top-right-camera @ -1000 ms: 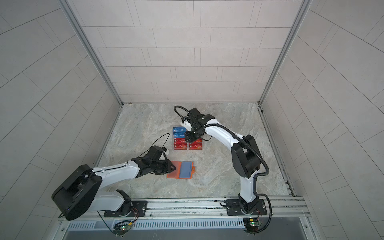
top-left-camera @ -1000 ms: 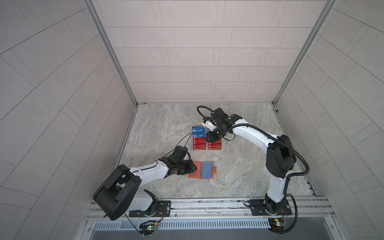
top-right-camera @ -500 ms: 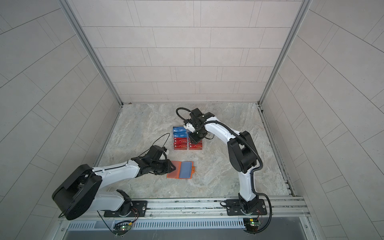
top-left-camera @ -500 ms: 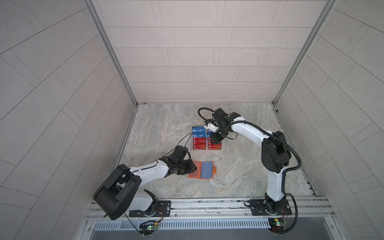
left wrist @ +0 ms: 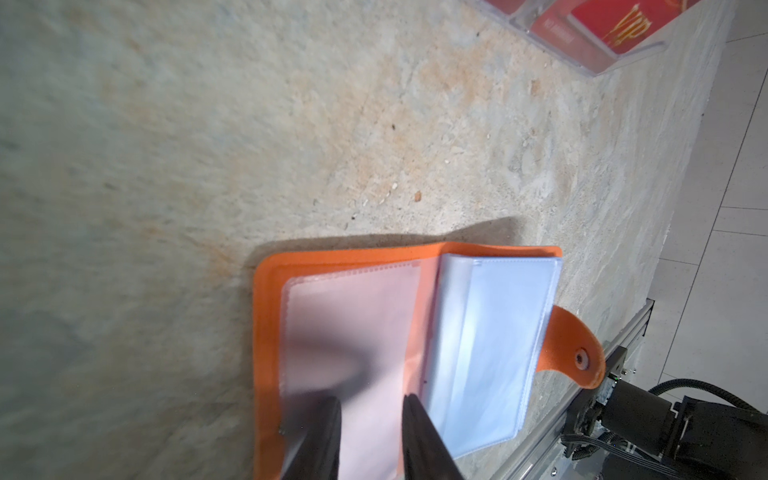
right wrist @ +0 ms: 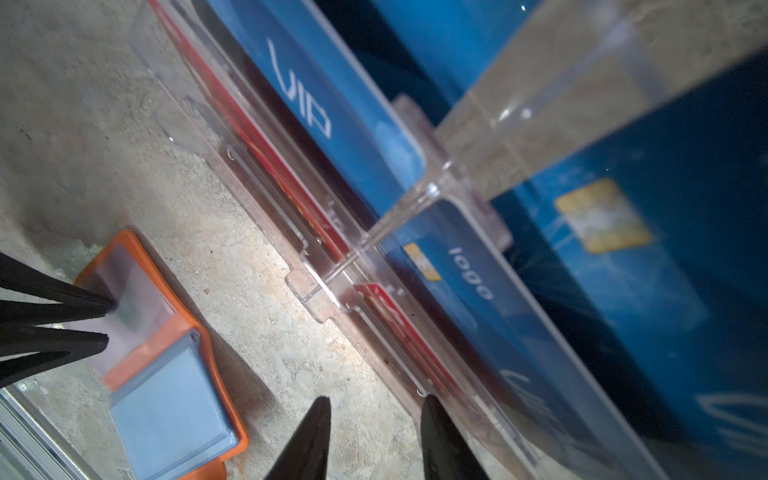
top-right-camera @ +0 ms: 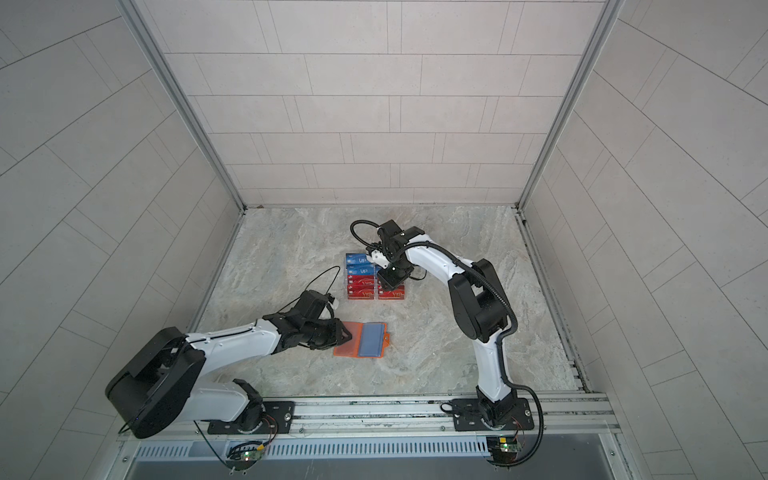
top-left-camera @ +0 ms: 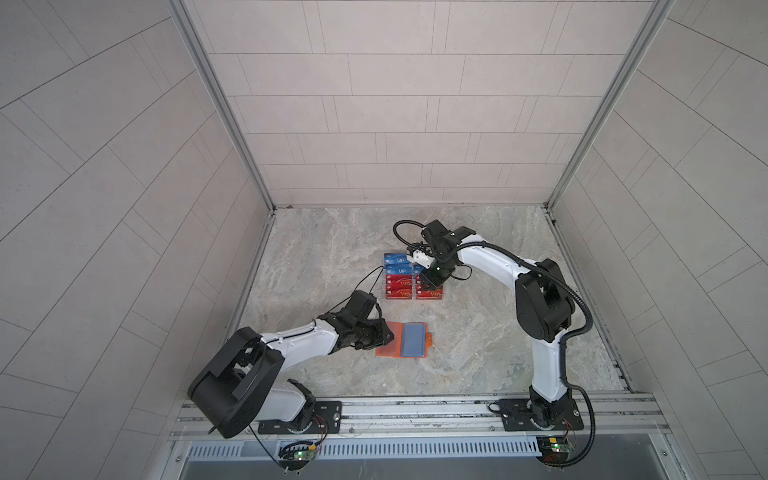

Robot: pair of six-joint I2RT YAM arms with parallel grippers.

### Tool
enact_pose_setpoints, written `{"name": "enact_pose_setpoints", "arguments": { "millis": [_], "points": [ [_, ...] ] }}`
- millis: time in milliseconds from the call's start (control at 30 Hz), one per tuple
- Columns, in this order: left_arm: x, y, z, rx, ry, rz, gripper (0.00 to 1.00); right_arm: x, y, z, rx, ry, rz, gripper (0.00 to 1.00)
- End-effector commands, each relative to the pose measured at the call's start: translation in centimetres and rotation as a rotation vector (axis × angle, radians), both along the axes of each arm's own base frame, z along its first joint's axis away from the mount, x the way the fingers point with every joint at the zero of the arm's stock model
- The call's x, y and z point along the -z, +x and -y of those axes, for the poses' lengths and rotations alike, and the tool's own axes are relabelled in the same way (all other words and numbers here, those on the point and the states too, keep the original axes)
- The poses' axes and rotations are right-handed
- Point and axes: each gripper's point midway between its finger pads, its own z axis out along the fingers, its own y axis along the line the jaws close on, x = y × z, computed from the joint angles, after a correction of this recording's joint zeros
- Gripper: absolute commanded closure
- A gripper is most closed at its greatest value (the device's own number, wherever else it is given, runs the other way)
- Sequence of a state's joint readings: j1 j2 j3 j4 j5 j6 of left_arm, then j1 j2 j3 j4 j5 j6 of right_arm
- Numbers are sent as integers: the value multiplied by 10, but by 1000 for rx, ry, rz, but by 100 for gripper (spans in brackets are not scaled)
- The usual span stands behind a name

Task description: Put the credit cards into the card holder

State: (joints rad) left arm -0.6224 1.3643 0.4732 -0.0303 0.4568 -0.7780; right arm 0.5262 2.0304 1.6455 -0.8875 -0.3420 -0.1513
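**Lift one card cleanly from the stand**

Your right fingers (right wrist: 376, 401) hang partly open and empty just above the clear acrylic tiered stand (right wrist: 365, 245), over its blue and red plastic "VIP" credit cards (top-left-camera: 398, 271). Pinch a single card's top edge, clear of the divider. The bright orange book-style card holder (top-left-camera: 403, 339) lies open on the counter, apart from the stand on your side of it. Your left fingers (left wrist: 372, 401), slightly parted, press its clear sleeve and grip nothing.

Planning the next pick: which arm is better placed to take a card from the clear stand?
Right, likely: the right pincer hangs open at the clear stand of credit cards; the left pincer rests on the open card holder.
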Motion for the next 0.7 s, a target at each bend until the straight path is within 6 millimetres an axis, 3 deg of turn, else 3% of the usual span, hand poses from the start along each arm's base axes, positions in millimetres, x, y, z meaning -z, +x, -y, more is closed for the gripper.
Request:
{"name": "enact_pose_setpoints", "arguments": {
  "millis": [0,200,667],
  "points": [
    [17,-12,-10,-2,61,-68,69,12,-6,-2,-59,-37,-23,61],
    [17,-12,-9,-3,57,-72,69,16,-11,-2,-77,-66,-24,64],
    [17,-13,-9,-1,55,-74,69,-23,3,-6,-111,-39,116,62]
  ]
}}
